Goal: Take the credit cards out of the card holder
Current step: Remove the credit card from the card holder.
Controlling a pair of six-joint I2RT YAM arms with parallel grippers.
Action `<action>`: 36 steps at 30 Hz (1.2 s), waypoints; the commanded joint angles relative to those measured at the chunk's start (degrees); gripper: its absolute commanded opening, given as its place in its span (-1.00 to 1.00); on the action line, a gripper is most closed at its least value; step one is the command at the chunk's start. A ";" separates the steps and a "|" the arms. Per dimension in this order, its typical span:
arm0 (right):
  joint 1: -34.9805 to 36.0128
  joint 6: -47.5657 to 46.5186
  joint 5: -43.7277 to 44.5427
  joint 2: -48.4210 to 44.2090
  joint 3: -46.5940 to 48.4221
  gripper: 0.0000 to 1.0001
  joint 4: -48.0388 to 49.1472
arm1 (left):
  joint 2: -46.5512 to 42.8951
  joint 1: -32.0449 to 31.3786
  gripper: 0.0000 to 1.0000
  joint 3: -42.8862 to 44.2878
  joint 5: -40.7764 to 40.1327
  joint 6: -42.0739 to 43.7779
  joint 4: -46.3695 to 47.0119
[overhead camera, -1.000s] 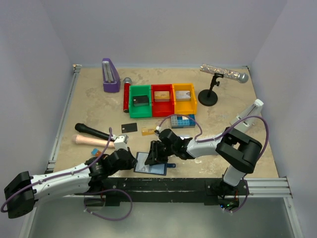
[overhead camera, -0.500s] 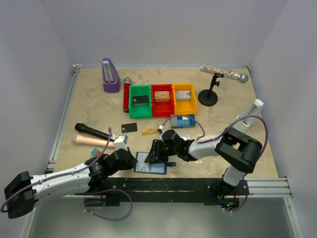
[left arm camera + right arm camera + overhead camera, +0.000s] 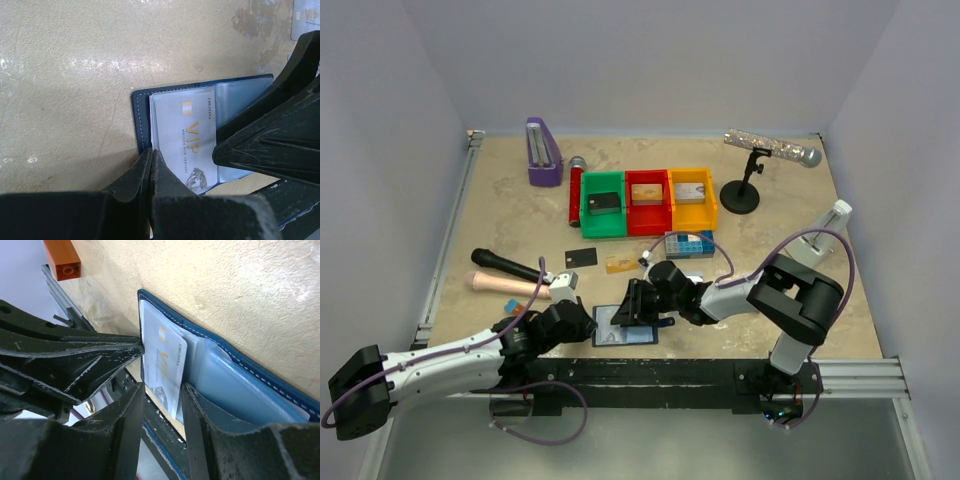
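The navy card holder [image 3: 625,329] lies open at the table's near edge, its pale pockets [image 3: 245,390] facing up. A silvery VIP credit card [image 3: 186,140] sticks partly out of its left pocket. My left gripper [image 3: 151,153] is shut, and its tips press on the holder's left edge [image 3: 141,117]. My right gripper [image 3: 163,390] stands open, its two fingers straddling a corner of that card [image 3: 162,357]. A black card [image 3: 581,257] and a gold-tan card [image 3: 618,264] lie loose on the table behind the holder.
Green [image 3: 602,205], red [image 3: 647,200] and yellow [image 3: 692,198] bins stand mid-table, each with a card inside. A blue studded plate [image 3: 688,243], a black-handled tool [image 3: 505,265], a purple metronome [image 3: 543,152] and a microphone stand [image 3: 740,195] are around. The black front rail [image 3: 670,368] lies just in front of the holder.
The card holder has turned slightly and now lies squarer to the table edge. The right gripper has shifted a little over it. The left gripper has stayed put.
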 commanded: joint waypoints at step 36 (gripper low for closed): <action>-0.41 0.87 -6.99 4.67 1.40 -0.21 9.89 | 2.30 -0.02 -0.94 -0.88 -0.79 -2.69 -2.57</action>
